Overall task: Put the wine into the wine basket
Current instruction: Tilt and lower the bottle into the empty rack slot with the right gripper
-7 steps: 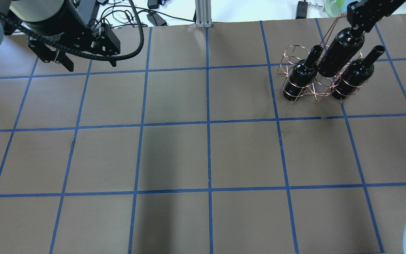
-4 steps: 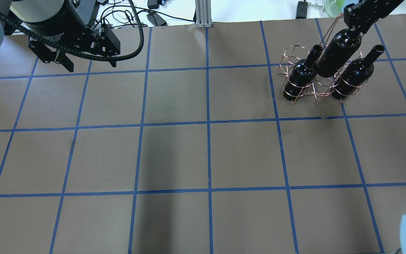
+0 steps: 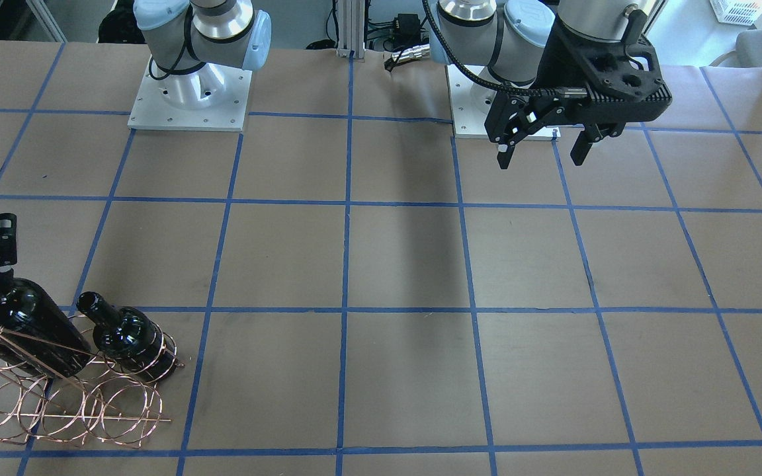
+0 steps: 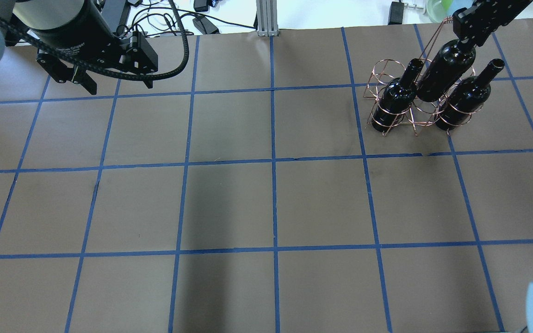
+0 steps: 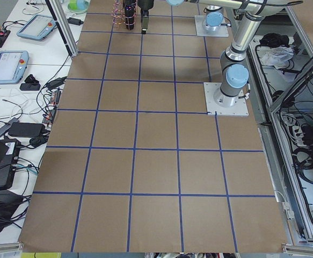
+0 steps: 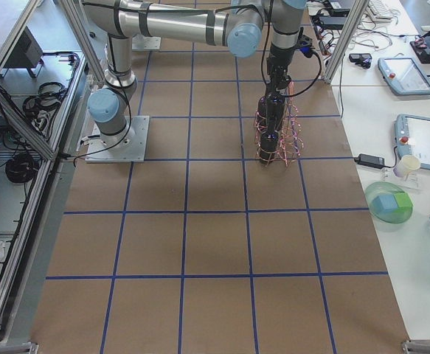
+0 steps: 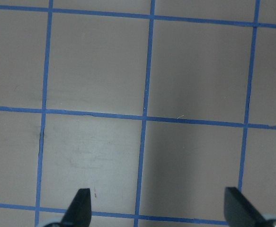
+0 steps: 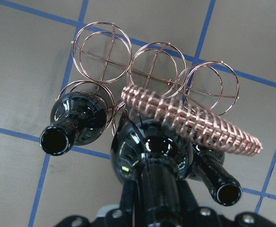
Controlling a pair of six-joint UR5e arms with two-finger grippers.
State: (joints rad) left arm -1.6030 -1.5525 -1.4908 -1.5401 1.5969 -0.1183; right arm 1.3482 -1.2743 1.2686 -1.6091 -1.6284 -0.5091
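My right gripper is shut on the neck of a glossy black wine bottle, holding it tilted over the middle of the copper wire wine basket. Its base is still above the rings. Two more wine bottles stand in the rings on either side. In the right wrist view the held bottle hangs below the twisted handle, with empty rings behind it. My left gripper hovers open and empty over bare table at the far left, its fingertips wide apart.
Brown paper with blue tape grid lines covers the table. Cables and a metal post line the far edge. The two arm bases stand at the robot side. Side benches hold tablets and a bowl.
The right gripper has lowered the held bottle a little further toward the basket's middle. The left arm and the two seated bottles have not moved.
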